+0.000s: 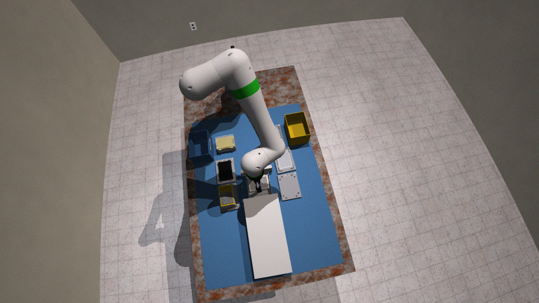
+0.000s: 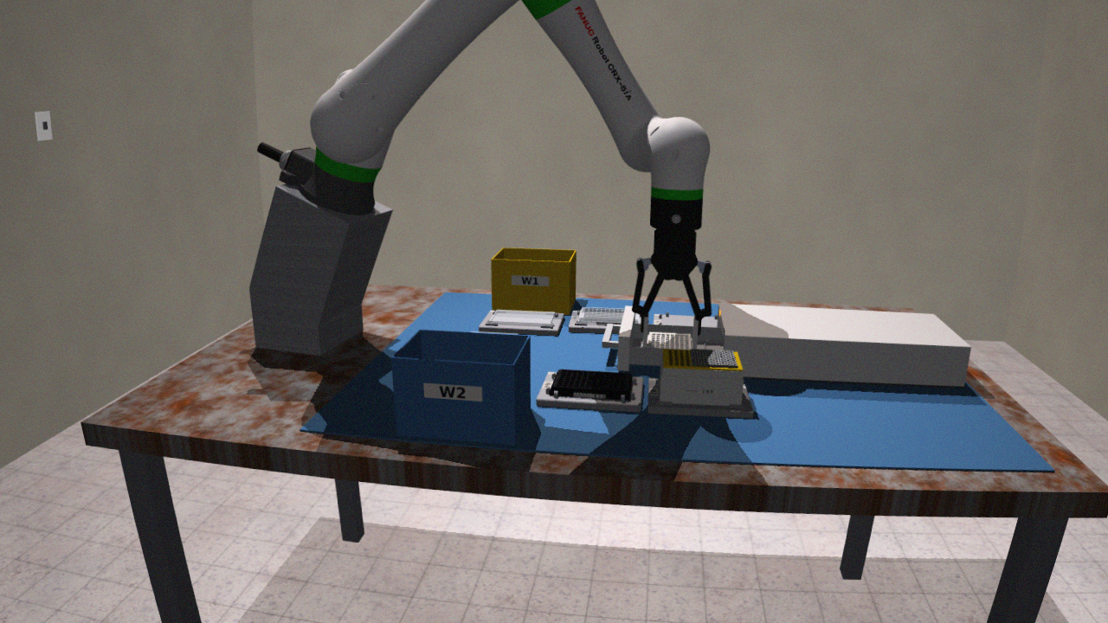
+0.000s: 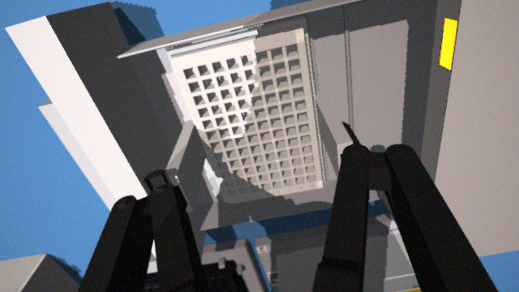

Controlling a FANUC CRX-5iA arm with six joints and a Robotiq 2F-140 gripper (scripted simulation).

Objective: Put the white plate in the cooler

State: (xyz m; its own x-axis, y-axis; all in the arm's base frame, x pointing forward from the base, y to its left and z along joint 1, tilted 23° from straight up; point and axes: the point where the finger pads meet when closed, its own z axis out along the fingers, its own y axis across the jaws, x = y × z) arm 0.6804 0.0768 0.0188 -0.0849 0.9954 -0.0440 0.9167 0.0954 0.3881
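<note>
Evidently, the white plate point(image 3: 259, 118) was gripped by its long sides by the gripper point(image 2: 671, 313) and was lowered inside the open drawer point(image 2: 628, 348) of the cooler CD point(image 1: 269, 241); the amber lamp point(image 3: 448, 43) was lit. Release and shutting remained.

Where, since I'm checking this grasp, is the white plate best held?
By its two long sides, from straight above, as the gripper holds it now. The white plate lies flat, wells up, in the drawer, whose walls likely block any sideways approach.
</note>
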